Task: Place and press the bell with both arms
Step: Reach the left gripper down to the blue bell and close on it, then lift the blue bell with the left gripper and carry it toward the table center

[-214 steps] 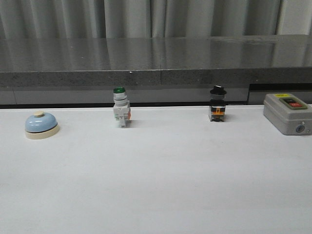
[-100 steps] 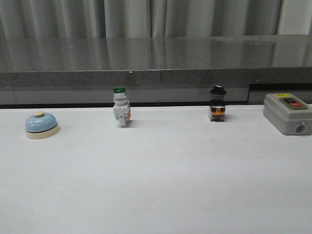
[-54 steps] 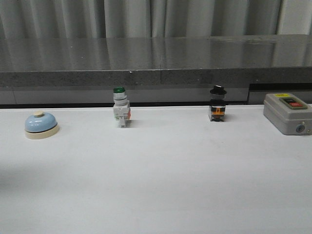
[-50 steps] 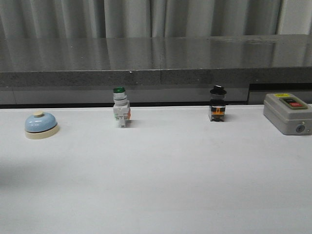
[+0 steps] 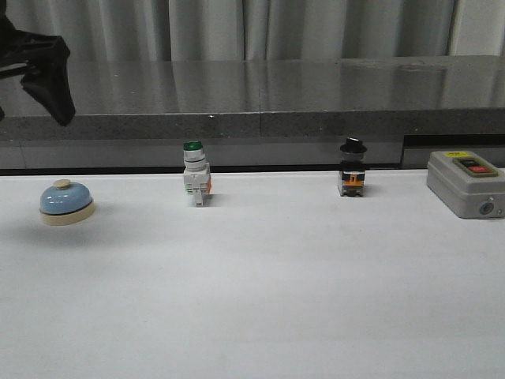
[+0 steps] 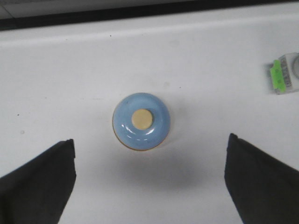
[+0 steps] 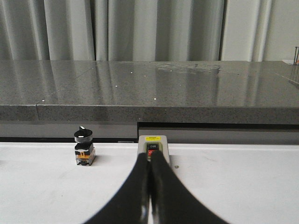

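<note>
The light-blue bell (image 5: 67, 202) with a cream base and button sits on the white table at the far left. In the left wrist view the bell (image 6: 141, 121) lies below the camera, between and ahead of the two wide-spread black fingers. My left gripper (image 6: 149, 179) is open and empty, well above the bell; one finger (image 5: 47, 79) shows at the top left of the front view. My right gripper (image 7: 150, 161) is shut and empty, out of the front view.
A green-capped white switch (image 5: 196, 174) and a black-capped switch (image 5: 352, 169) stand at the table's back. A grey box with red and black buttons (image 5: 464, 183) sits at the right; in the right wrist view the box (image 7: 153, 144) is just beyond the shut fingers. A dark stone ledge (image 5: 252, 103) runs behind.
My left arm has come into the front view at the top left, above the bell. The bell and the switches have not moved.
</note>
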### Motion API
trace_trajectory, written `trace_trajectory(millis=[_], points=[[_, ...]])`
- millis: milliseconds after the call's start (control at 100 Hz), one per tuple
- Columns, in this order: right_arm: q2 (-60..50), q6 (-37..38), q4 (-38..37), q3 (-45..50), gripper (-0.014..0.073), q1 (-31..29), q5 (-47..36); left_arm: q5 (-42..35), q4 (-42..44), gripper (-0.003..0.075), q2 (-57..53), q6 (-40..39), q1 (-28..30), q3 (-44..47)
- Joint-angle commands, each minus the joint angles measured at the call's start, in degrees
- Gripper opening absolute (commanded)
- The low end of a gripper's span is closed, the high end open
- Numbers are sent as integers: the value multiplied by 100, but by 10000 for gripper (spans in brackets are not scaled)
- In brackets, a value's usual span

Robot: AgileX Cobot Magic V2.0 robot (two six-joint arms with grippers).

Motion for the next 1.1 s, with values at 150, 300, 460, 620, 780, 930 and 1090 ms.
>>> trace_trajectory(millis=[150,300,460,620,780,930,1090], points=[[-75,17,23,-83,-69,-31,-490,302,-38,605,595,-22,-26,-844],[-75,17,23,-83,-69,-31,-490,359,0,605,1015,-22,-26,-1012],[-75,17,23,-83,-69,-31,-490,304,124,605,1317,-22,-26,-1012],[-75,17,23,-83,-69,-31,-490,86,161,605,1529,-22,-26,-1016],[-75,17,23,-83,-69,-31,-490,-83,161,602,1622,-22,-26,-1016],[-75,17,23,-83,-69,-31,-490,-139,161,524,1689,-22,-26,-1016],[-75,17,23,-83,-69,-31,-490,-115,161,358,1715,-22,-26,-1016]])
